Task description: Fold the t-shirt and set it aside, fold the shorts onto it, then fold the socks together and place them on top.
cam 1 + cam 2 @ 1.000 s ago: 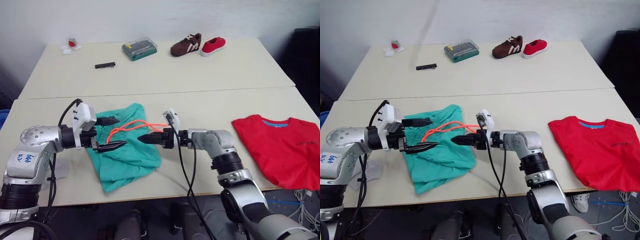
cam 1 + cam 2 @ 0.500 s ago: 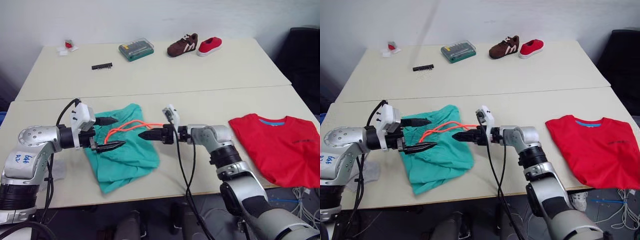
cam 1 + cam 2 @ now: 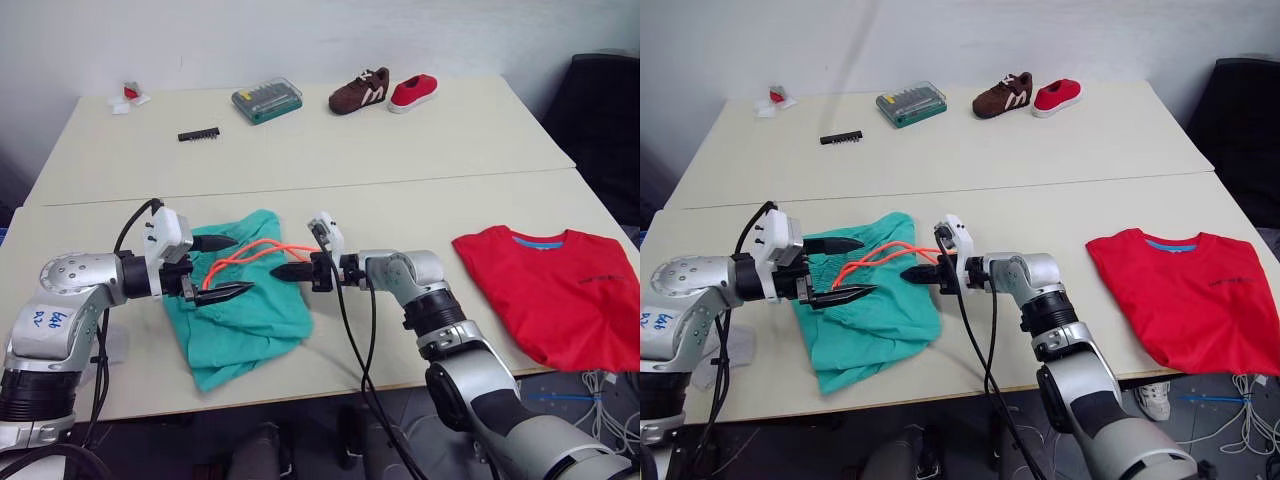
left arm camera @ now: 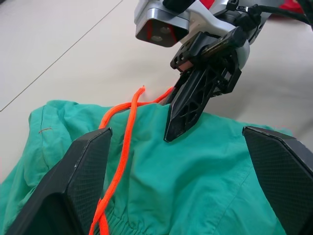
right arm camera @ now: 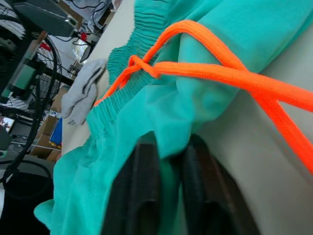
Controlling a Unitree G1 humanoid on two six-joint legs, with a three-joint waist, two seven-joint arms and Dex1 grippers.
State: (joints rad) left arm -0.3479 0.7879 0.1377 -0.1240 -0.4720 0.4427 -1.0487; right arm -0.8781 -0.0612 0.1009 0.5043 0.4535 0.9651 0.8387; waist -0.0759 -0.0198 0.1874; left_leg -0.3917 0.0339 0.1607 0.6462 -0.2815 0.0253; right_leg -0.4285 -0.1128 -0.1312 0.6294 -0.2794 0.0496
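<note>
The teal shorts [image 3: 250, 320] lie crumpled on the near table, their orange drawstring [image 3: 255, 252] looping off the right edge. My left gripper [image 3: 243, 264] hangs open over the shorts' left part, with nothing between its fingers [image 4: 73, 196]. My right gripper [image 3: 277, 271] is shut on the shorts' right edge, and teal cloth is pinched between its fingers [image 5: 142, 196]. The red t-shirt [image 3: 550, 290] lies folded at the table's right end. One grey sock [image 5: 80, 95] lies just past the shorts' waistband, next to my left arm.
On the far table stand a green tool case [image 3: 266, 100], a brown shoe [image 3: 357, 90], a small red shoe [image 3: 413, 90], a black strip [image 3: 198, 133] and a small red-and-white item [image 3: 130, 95]. A dark chair [image 3: 610, 120] stands at the right.
My right gripper has shut on the cloth. The left gripper has kept its place and stays open. The camera has shifted slightly.
</note>
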